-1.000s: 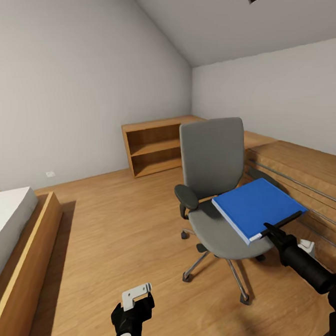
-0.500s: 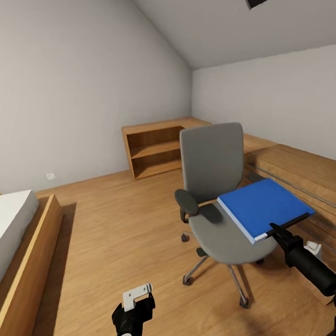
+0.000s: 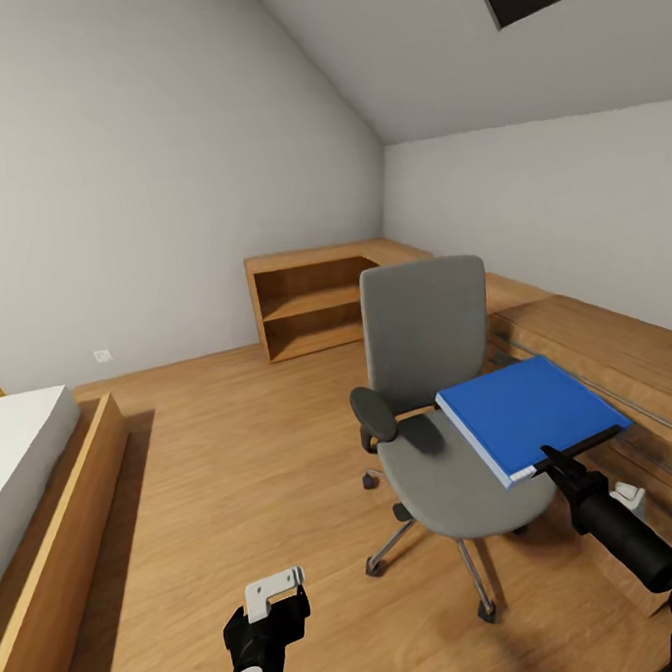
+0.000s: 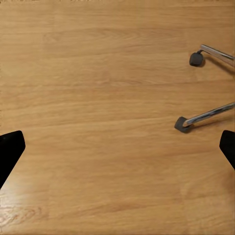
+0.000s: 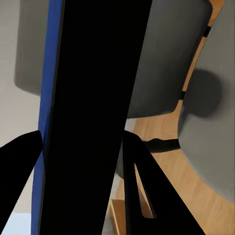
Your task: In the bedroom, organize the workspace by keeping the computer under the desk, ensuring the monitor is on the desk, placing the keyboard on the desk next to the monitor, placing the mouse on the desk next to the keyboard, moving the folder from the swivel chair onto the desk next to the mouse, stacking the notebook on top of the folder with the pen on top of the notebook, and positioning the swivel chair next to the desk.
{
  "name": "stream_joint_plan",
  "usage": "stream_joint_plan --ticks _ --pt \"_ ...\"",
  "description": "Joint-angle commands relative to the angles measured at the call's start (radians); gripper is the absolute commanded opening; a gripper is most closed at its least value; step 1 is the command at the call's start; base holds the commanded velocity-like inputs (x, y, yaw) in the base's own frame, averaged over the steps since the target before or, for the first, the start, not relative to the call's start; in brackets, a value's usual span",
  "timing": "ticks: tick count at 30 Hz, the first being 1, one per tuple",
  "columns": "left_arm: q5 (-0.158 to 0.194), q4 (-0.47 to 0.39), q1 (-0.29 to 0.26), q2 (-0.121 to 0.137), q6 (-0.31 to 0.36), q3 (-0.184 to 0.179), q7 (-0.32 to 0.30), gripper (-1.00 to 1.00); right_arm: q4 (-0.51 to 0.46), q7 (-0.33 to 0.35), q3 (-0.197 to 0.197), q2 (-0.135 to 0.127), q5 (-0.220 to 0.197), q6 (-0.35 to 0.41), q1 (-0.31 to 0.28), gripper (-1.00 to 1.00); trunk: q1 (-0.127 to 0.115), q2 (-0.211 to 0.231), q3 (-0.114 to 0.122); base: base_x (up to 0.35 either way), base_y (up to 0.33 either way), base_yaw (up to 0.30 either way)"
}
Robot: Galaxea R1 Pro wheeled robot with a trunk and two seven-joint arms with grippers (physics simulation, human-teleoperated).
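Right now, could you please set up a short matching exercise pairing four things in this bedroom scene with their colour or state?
Things:
1. folder
2. swivel chair
3. right pincer
4. left pincer

States:
A. open above bare wooden floor
B. grey, on castors
C. blue, held up over the seat
D. shut on the folder's edge

Pairs: 1-C, 2-B, 3-D, 4-A
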Motion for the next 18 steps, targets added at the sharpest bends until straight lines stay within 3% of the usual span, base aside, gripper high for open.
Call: stream_joint_plan --ticks 1,6,11,12,18 --pt "0.005 -0.001 -0.001 0.0 0.004 -0.001 0.007 1.0 0.0 0.01 -0.003 0.0 0.005 0.006 -0.001 -1.0 -0.004 0.007 0.002 0.0 0.0 0.0" --pt "0.005 -0.001 -0.001 0.0 0.005 0.001 0.007 1.0 0.0 0.009 -0.004 -0.002 -0.035 0.008 -0.001 -1.0 -0.023 0.042 0.018 0.0 0.0 0.0" --pt "0.006 -0.001 -0.001 0.0 0.006 0.002 0.007 1.0 0.0 0.009 -0.006 -0.006 -0.04 0.008 -0.001 -1.0 -0.042 0.077 0.034 0.0 0.0 0.0" --pt "0.006 -0.001 -0.001 0.0 0.005 0.003 0.007 1.0 0.0 0.01 -0.043 -0.011 -0.083 0.011 -0.001 -1.0 -0.046 0.084 0.037 0.0 0.0 0.0" --pt "0.006 -0.001 -0.001 0.0 0.005 -0.002 0.007 1.0 0.0 0.008 -0.062 -0.011 -0.095 0.011 -0.001 -1.0 -0.069 0.126 0.056 0.0 0.0 -0.133"
